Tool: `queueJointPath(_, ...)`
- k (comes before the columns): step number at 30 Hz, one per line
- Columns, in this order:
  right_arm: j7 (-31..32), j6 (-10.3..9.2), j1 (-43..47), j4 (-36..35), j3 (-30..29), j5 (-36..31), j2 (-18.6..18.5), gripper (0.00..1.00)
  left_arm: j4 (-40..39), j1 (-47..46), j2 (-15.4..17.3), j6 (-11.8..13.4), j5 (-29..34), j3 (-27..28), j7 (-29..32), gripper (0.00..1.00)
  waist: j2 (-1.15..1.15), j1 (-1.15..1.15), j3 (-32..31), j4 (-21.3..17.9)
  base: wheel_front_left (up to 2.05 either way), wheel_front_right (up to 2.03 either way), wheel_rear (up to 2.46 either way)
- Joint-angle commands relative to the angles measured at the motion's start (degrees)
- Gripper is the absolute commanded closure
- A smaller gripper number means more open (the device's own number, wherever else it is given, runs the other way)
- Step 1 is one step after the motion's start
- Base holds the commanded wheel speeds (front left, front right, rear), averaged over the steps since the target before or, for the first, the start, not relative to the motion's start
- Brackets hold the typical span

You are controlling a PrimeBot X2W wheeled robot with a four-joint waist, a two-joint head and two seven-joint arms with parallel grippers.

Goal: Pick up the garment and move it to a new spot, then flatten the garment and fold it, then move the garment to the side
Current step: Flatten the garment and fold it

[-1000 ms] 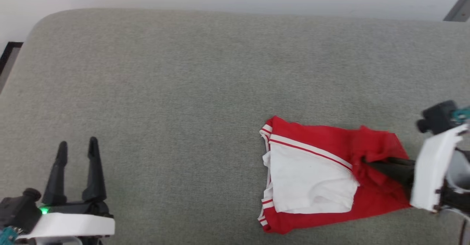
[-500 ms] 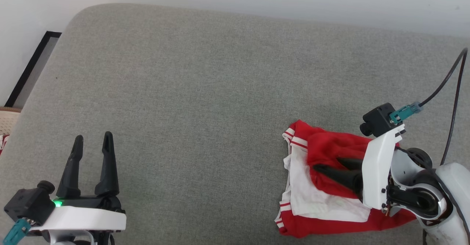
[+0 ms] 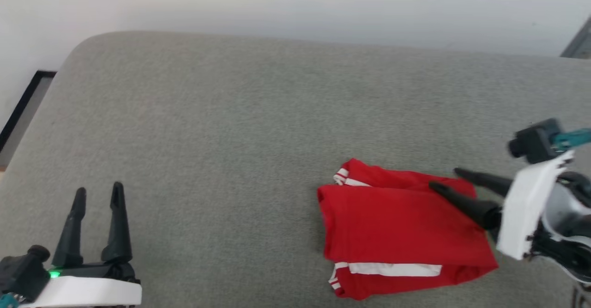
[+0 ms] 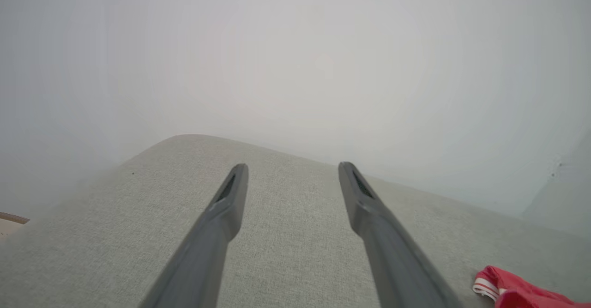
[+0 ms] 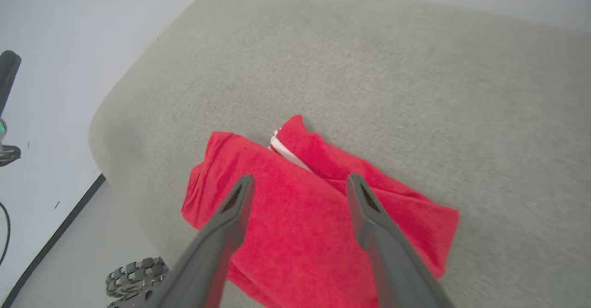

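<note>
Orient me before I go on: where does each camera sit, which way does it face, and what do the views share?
Head view: on the head, facing forward and down at the grey cushion; left hand lower left, right hand at right, open over the garment.
Left wrist view: on the left wrist, facing along its open fingers across the cushion to a pale wall.
Right wrist view: on the right wrist, facing down along its open fingers at the garment.
Shared: all three show cushion and garment.
</note>
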Motion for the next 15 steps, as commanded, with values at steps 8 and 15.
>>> queueJointPath(8,-10.70,0.00,4.75,-0.46,-4.77,-4.98,-1.56,0.00,-1.24,2.65,0.72,-0.20,1.01,2.47,-0.27,0.00,0.00,0.00,-2.41,-4.67,0.00,0.00,0.00)
queueJointPath(15,-24.36,0.00,7.44,3.66,-6.49,-11.84,-1.10,0.00,-0.77,4.47,1.00,-0.20,1.51,3.42,-0.27,0.00,0.00,0.00,-4.43,-7.90,0.00,0.00,0.00)
